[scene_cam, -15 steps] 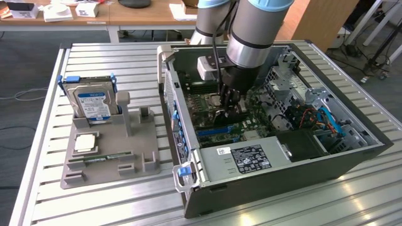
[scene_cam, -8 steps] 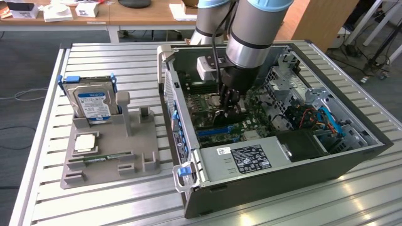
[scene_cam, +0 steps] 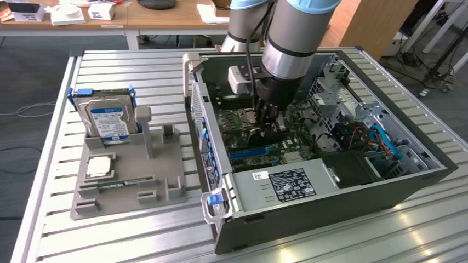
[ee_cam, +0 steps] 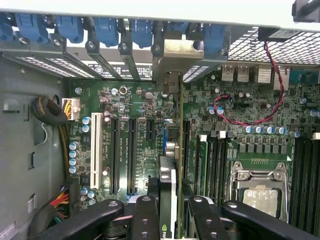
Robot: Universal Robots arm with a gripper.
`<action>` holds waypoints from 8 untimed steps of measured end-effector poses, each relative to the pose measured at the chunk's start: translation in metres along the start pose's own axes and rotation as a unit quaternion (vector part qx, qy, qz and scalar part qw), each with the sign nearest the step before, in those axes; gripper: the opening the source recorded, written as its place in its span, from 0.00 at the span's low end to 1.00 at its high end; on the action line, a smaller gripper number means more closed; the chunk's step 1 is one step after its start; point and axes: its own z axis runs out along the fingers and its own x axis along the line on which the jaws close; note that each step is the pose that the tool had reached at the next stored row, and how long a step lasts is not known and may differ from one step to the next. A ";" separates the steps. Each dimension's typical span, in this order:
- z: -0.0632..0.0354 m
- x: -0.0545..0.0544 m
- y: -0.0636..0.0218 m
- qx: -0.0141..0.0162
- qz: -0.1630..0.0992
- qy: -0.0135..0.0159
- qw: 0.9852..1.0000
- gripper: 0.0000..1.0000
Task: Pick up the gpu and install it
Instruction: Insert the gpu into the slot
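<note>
The gpu (ee_cam: 170,165) stands edge-on over the motherboard (ee_cam: 135,100) inside the open computer case (scene_cam: 409,181). Its silver end bracket (ee_cam: 172,52) reaches the rear slot openings under the blue clips. My gripper (ee_cam: 172,220) is shut on the card, with one black finger (ee_cam: 145,220) on each side of it. In the exterior view the gripper (scene_cam: 267,118) is lowered into the middle of the case, and the gpu (scene_cam: 272,131) shows as a dark card just above the board. Whether the card sits in its slot I cannot tell.
A grey holder (scene_cam: 157,164) at the exterior view's left carries a hard drive (scene_cam: 108,118) with a blue label, a processor (scene_cam: 98,166) and a RAM stick (scene_cam: 120,184). Inside the case are the power supply (scene_cam: 289,183), a red wire (ee_cam: 240,107), a white slot (ee_cam: 95,150) and the processor socket (ee_cam: 260,192).
</note>
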 end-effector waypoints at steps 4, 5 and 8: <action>0.0000 0.000 0.0012 0.000 0.000 0.000 1.000 0.27; 0.0000 0.000 0.0019 0.000 0.000 0.000 1.000 0.27; 0.0000 0.000 0.0026 0.000 0.000 0.000 1.000 0.27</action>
